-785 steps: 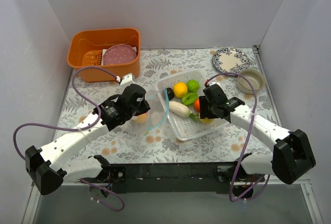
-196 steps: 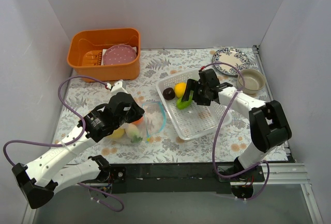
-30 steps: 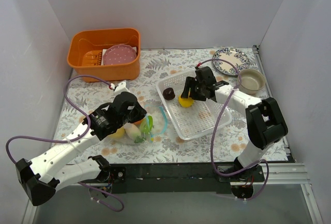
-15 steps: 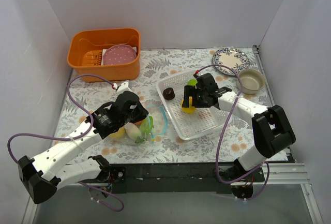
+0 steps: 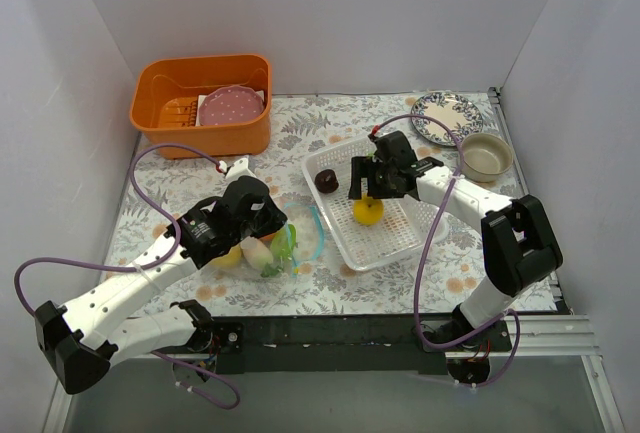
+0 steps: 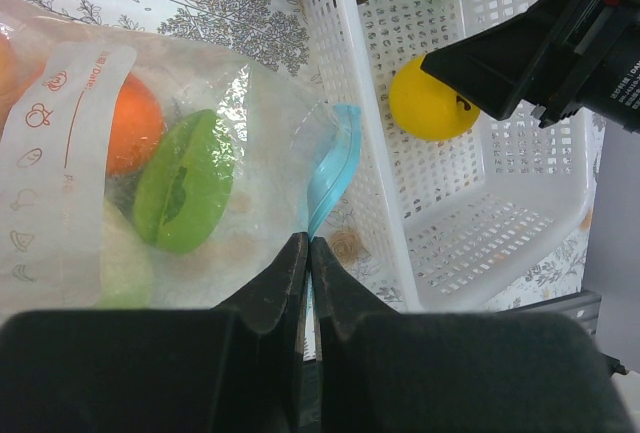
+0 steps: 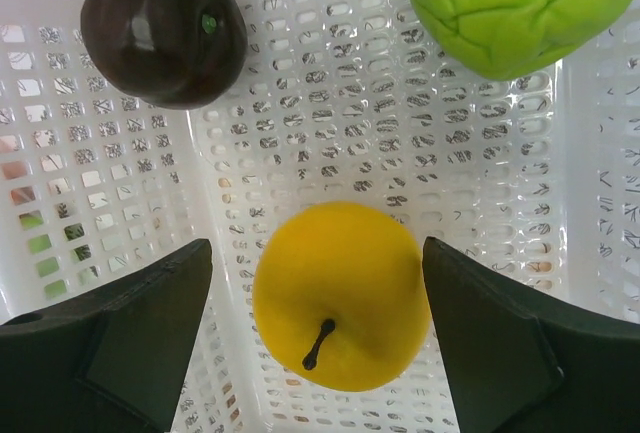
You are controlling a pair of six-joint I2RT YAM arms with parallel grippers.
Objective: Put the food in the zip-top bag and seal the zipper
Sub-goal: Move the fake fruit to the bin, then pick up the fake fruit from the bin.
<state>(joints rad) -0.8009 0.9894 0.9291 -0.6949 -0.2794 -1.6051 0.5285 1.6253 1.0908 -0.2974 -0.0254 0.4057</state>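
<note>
The zip-top bag (image 5: 290,245) lies left of the white mesh basket (image 5: 385,253). My left gripper (image 5: 272,231) is shut on the bag's mouth edge at the teal-blue zipper (image 6: 335,158). The left wrist view shows an orange piece (image 6: 135,123), a green piece (image 6: 185,181) and a pale one (image 6: 120,263) inside the bag, under its label (image 6: 70,143). My right gripper (image 7: 316,293) is open over the basket. A yellow fruit (image 7: 340,298) lies between its jaws, touching neither. A dark brown ball (image 7: 165,28) and a green piece (image 7: 520,8) lie beyond it.
An orange tub (image 5: 200,103) holding a pink plate stands at the back left. A patterned plate (image 5: 445,115) and a beige bowl (image 5: 486,153) sit at the back right. White walls close in three sides.
My right gripper has shifted slightly toward the back of the basket, and the yellow fruit now shows fully on the basket floor. The left arm and bag have hardly moved.
</note>
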